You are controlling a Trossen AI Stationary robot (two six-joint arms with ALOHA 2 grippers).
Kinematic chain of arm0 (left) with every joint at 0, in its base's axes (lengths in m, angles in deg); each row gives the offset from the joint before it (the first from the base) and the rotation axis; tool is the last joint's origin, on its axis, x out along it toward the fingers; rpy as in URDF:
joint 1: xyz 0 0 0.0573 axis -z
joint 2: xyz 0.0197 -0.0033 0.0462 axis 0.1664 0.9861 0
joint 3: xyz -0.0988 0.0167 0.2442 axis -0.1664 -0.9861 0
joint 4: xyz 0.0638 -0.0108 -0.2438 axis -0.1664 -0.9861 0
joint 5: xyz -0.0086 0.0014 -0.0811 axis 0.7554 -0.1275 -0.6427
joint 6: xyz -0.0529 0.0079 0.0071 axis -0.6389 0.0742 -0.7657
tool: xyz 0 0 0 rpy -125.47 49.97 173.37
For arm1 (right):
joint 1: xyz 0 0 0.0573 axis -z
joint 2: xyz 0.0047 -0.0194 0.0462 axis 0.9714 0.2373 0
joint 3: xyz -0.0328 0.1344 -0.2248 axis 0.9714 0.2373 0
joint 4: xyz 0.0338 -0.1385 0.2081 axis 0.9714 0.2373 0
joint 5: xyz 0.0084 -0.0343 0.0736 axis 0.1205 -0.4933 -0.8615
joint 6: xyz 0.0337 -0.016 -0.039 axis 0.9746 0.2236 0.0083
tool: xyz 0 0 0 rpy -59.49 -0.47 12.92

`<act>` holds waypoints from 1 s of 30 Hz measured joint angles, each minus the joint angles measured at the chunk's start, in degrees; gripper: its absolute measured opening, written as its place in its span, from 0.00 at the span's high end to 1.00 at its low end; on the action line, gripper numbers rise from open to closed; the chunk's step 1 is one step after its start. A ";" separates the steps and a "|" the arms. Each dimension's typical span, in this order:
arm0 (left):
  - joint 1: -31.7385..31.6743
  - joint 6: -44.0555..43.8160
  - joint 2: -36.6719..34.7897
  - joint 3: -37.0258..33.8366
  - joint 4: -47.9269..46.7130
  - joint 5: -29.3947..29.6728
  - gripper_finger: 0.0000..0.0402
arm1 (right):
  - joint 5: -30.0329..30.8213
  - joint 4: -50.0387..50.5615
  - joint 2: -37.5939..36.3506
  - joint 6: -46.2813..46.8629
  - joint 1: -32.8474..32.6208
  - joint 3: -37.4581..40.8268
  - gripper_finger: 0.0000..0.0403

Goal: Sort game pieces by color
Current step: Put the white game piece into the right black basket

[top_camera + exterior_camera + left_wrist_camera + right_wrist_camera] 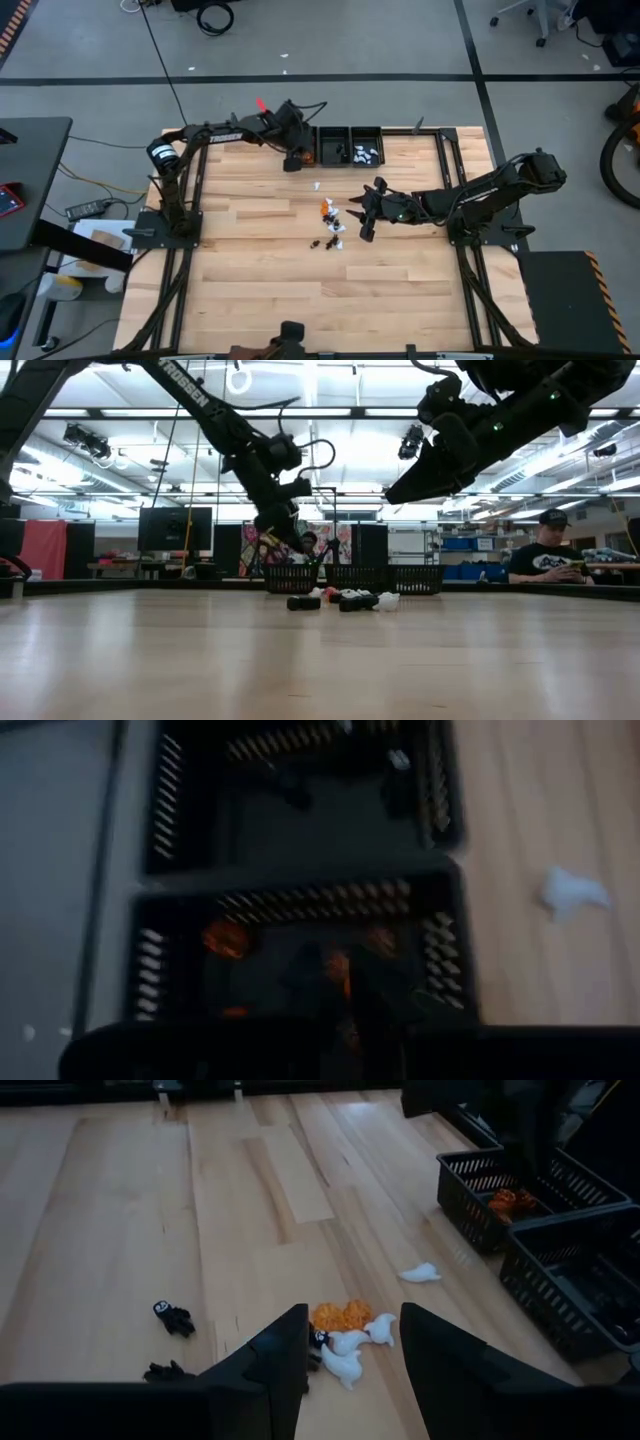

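Three small black bins stand in a row at the table's far edge. The leftmost bin holds orange game pieces, and the rightmost holds white ones. My left gripper hangs over the leftmost bin, nearly shut and empty. On the table's middle lie more pieces: orange, white and black. My right gripper hovers open just to the right of that heap, clear of it. My left gripper has nothing between its two fingers, which slant down from the table's left. The orange pieces lie on the leftmost bin's floor.
A lone white piece lies on the wood between the heap and the bins. Two more black pieces lie near the heap's front. Bare wood spreads to the left and toward the near edge. A person sits beyond the table.
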 joint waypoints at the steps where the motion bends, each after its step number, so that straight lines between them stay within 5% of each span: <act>1: 0.02 0.04 0.03 0.00 -1.37 0.00 0.92 | -0.02 -0.03 0.00 -0.05 -0.01 0.00 0.59; 11: 2.15 0.96 -0.89 0.04 -5.23 -0.67 0.99 | 0.15 -0.12 0.00 -0.38 -0.01 0.00 0.59; 21: 11.07 1.92 -0.91 -0.06 -4.46 -1.56 1.00 | 0.17 0.22 0.00 -0.18 -0.01 0.00 0.59; 30: 16.00 1.48 -0.96 -3.46 1.09 -7.97 0.94 | 0.19 0.25 0.00 -0.53 -0.01 0.00 0.59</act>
